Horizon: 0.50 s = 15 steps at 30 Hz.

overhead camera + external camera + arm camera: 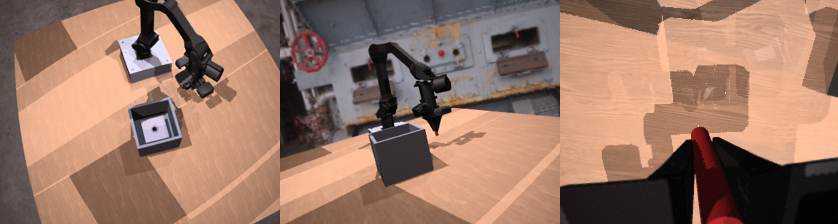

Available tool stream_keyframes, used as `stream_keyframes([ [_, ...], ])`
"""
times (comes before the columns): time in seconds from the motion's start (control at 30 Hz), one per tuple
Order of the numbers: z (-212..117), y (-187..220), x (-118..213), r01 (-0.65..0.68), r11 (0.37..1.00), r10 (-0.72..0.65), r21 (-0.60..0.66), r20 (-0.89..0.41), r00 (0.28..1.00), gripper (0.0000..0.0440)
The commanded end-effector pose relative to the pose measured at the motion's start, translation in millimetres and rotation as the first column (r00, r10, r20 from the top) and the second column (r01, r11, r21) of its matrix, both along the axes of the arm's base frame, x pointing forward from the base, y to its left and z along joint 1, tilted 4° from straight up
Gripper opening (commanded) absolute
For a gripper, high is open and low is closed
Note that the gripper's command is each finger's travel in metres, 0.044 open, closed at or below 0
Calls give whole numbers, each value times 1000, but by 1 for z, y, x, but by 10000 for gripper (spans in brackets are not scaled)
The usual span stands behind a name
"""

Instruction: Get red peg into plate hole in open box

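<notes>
My gripper (194, 87) (436, 129) (702, 144) is shut on the red peg (192, 88) (436, 133) (712, 175). In the wrist view the peg runs lengthwise between the two black fingers, its far end just past the fingertips. In the exterior view its red end pokes out below the fingertips, above the table. The open grey box (160, 149) (403, 159) stands to the left of the gripper in the top and exterior views. Inside it the pale plate (162, 123) with its round hole (154, 128) shows in the top view. The box's walls hide the plate in the exterior view.
The arm's light base block (127, 57) stands behind the box, to the left of the gripper in the top view. The box's raised walls stand between its inside and the gripper. The wooden table (229, 139) (492, 159) carries shadows of the arm and box.
</notes>
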<state>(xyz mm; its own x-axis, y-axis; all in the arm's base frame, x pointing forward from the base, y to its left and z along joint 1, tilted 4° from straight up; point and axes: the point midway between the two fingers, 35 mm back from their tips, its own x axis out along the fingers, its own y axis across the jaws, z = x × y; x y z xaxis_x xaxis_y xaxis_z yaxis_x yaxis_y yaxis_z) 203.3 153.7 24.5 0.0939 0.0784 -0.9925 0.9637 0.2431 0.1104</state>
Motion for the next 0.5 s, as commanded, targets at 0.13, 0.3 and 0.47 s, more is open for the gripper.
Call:
stream_keyframes([
  [0.13,35,5,21,-5,999,1,50,87,996,0],
  [0.3,57,2,35,-13,998,5,56,140,990,0],
  [0.47,77,-7,47,-17,999,8,49,182,983,0],
])
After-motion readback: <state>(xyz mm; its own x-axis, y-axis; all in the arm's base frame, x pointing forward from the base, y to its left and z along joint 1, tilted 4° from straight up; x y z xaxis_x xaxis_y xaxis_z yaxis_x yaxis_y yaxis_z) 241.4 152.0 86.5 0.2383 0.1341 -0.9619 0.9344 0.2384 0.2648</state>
